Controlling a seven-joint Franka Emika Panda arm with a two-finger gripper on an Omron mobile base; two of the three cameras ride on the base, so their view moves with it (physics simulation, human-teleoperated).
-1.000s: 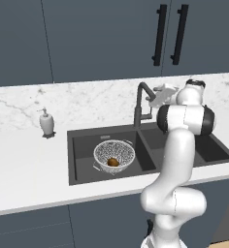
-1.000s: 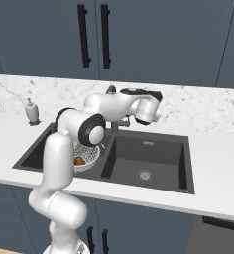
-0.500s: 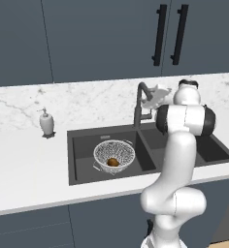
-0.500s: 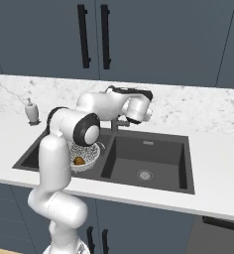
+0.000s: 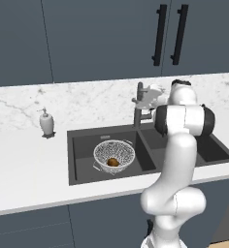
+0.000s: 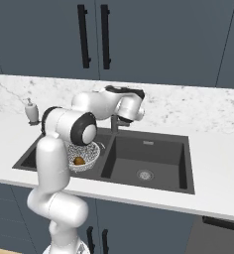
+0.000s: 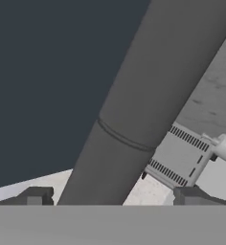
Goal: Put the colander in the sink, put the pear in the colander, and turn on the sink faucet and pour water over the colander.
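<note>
Two dark fingertips (image 7: 36, 196) stand far apart at the bottom of the hand view, so the gripper (image 7: 110, 197) is open and holds nothing. Between them rises the faucet (image 7: 134, 110), seen so close that it is just a thick grey pole cut off at the top and bottom; whether the tips touch it cannot be told. Nearest the base, the arm (image 5: 177, 160) stands up in front of the counter (image 5: 29, 179), bends at a dark joint, and reaches forward to the back of the sink (image 5: 82, 160). In the left base view the arm covers much of the right basin. In the right base view it covers part of the colander (image 6: 89, 154) in the left basin. The colander sits upright on the floor of the left basin, and the pear (image 5: 113, 162) lies inside it at the bottom. The right basin shows a round drain (image 6: 145, 174). The hand is level with the top of the faucet, behind the wall between the basins, and the fingers themselves are too small to make out there. No water can be made out from the spout. Farther back, a soap bottle (image 5: 46, 122) stands on the counter left of the sink, well apart from the hand. Behind it all are the marble wall (image 5: 87, 99) and dark cupboards (image 5: 97, 34) with black handles (image 5: 160, 34).
</note>
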